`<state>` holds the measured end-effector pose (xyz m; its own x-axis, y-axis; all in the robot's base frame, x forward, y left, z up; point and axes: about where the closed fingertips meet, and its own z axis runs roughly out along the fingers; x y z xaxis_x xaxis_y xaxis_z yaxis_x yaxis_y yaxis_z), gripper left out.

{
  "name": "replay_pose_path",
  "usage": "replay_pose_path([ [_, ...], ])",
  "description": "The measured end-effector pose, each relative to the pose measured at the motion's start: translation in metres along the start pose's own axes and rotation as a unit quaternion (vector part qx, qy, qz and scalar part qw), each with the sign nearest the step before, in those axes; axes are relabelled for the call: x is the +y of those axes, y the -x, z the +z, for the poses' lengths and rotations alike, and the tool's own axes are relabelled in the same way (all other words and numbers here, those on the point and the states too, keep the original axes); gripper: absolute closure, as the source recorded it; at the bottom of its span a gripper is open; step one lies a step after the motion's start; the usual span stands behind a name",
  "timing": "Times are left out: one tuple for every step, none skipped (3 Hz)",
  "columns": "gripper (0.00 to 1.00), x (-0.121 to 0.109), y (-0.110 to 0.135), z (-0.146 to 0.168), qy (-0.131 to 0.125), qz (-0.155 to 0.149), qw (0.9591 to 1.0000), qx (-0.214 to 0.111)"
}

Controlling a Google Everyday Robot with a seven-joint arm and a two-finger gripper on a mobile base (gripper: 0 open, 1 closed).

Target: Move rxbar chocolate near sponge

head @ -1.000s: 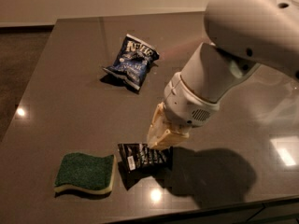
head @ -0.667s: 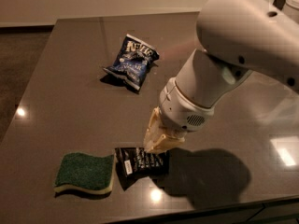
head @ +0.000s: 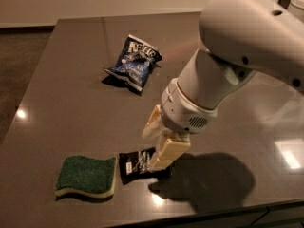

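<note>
The rxbar chocolate, a small black wrapper with white lettering, lies flat on the dark table just right of the sponge, with a narrow gap between them. The sponge has a green top and a pale yellow base and sits near the front edge. My gripper hangs over the bar's right end. Its two pale fingers stand apart, the near fingertip at the bar's right edge and the other higher and further back. The bar's right end is partly hidden by the near finger.
A blue chip bag with white lettering lies at the back middle of the table. My large white arm covers the right side. The table's front edge runs close below the sponge and bar.
The bar has shifted slightly left, closer to the sponge. My arm has followed to the left, and the fingers now stand further apart over the bar's right end.
</note>
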<state>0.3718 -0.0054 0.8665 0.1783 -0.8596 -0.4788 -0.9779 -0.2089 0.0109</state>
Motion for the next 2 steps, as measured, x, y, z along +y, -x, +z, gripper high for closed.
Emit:
replay_pose_path([
  [0.00, 0.0002, 0.0012, -0.0001, -0.001, -0.001, 1.0000, 0.000],
  [0.00, 0.0002, 0.0013, -0.0001, -0.001, -0.001, 1.0000, 0.001],
])
